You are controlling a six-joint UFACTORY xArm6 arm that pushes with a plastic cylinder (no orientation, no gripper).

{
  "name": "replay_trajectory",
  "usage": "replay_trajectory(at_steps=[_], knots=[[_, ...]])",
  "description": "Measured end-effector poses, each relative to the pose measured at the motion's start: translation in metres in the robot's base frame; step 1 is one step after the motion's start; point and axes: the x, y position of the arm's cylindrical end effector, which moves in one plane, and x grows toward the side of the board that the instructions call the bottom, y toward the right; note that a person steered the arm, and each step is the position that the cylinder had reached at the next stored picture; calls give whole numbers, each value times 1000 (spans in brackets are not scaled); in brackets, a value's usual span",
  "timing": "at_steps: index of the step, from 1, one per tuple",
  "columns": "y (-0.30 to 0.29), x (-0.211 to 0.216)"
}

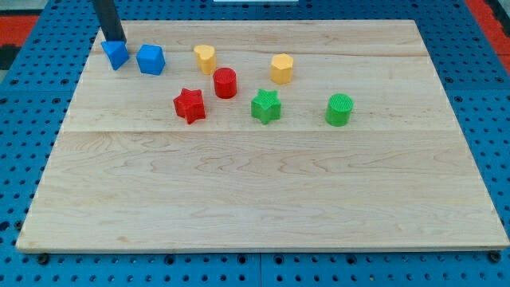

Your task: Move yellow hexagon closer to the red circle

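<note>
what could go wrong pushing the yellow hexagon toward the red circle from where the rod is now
1. My tip sits at the blue blocks, far from the yellow hexagon; a straight path could knock the yellow heart-like block.
2. An off-centre push may send the hexagon into the green star instead of the red circle.

One view only, so no overlap with any other to report. Camera sits high off the near long edge of the wooden board point(263, 199), tilted down and looking toward the far edge. Perspective confirms it: near edge spans almost the full view width, far edge is shorter, side edges converge toward the view's top. Roughly centred left-right. Range is moderate: all four corners are in shot, with a margin of blue pegboard table point(486, 96) on the left, right and bottom. The far-left corner sits close to the view's top, where the rod is cropped and only my tip point(116, 41) and its lower length show.
</note>
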Motion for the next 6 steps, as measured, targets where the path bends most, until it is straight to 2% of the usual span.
replay_trajectory(at_steps=[2,3,4,6], knots=[[0,4],[33,-9],[128,-12],[143,27]])
